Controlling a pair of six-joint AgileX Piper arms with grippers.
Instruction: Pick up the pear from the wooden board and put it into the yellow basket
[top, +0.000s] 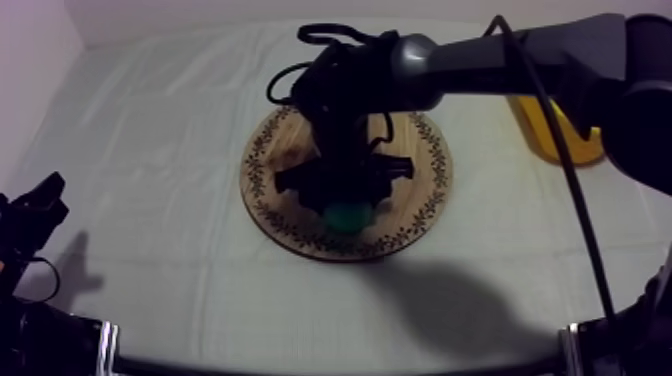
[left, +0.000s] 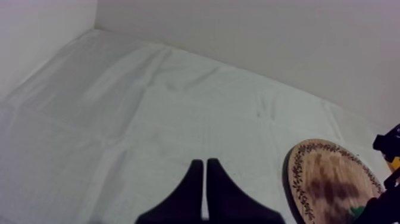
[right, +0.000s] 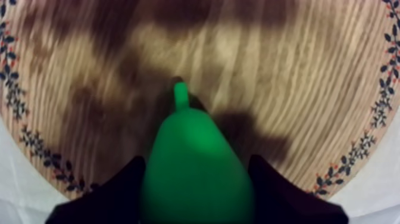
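Note:
The green pear (top: 348, 215) lies on the round wooden board (top: 285, 150), near its front rim. My right arm reaches in from the upper right, and my right gripper (top: 347, 205) is down over the fruit. In the right wrist view the pear (right: 193, 170) sits between the two black fingers (right: 116, 193), which press against its sides, stem pointing away across the board (right: 286, 71). My left gripper (top: 40, 205) rests low at the left edge of the table, and its fingers (left: 204, 190) lie together as a narrow wedge with nothing in them.
The yellow basket (top: 548, 135) stands at the right behind the board, partly hidden by the right arm. The left wrist view looks over bare cloth to the board (left: 330, 179), with a wall beyond the table's far edge.

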